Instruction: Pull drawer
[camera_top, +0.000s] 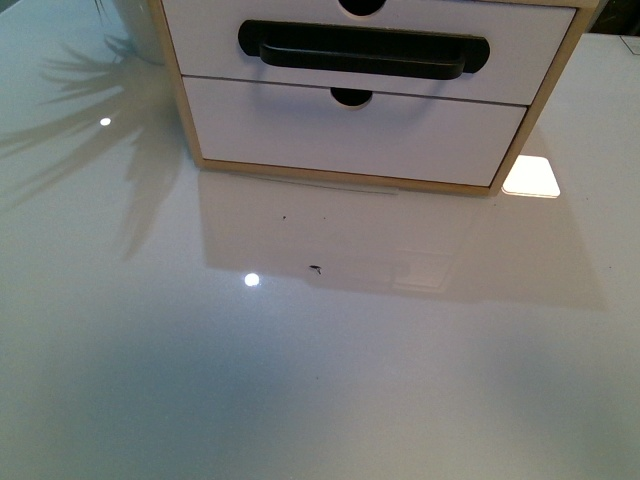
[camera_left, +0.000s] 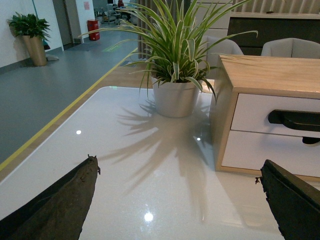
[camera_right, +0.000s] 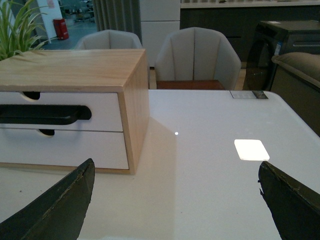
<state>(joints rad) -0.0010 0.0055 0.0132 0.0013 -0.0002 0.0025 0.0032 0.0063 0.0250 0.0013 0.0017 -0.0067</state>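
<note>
Drawer (camera_top: 370, 40) w/ the black bar handle (camera_top: 362, 52) sits in the upper slot of the wooden chest (camera_right: 70, 67), at the far side of the counter (camera_top: 300, 380), roughly centred ahead of the robot. Its front looks flush w/ the frame, so it's shut and the pull hasn't begun. The plain drawer (camera_top: 350, 135) below has only a notch, so it's not the target.

Left gripper (camera_left: 177, 165): fingers wide apart, nothing between them, low over the counter, back from the chest's left corner. Right gripper (camera_right: 176, 165): same, apart & empty, back from the right corner. Neither shows in the front view, so both are prob. parked short, leaving the approach open.

The bar stands proud of a dark oval recess, presumably so fingers can close round it. Next move, I'd say: one arm goes to mid-bar, closes, pulls straight toward the robot. An off-centre grip could skew the drawer, and the chest may slide on the glossy counter. Plant pot (camera_left: 175, 97) stands near the chest on the left arm's side, so the right arm likely has the freer path.
</note>
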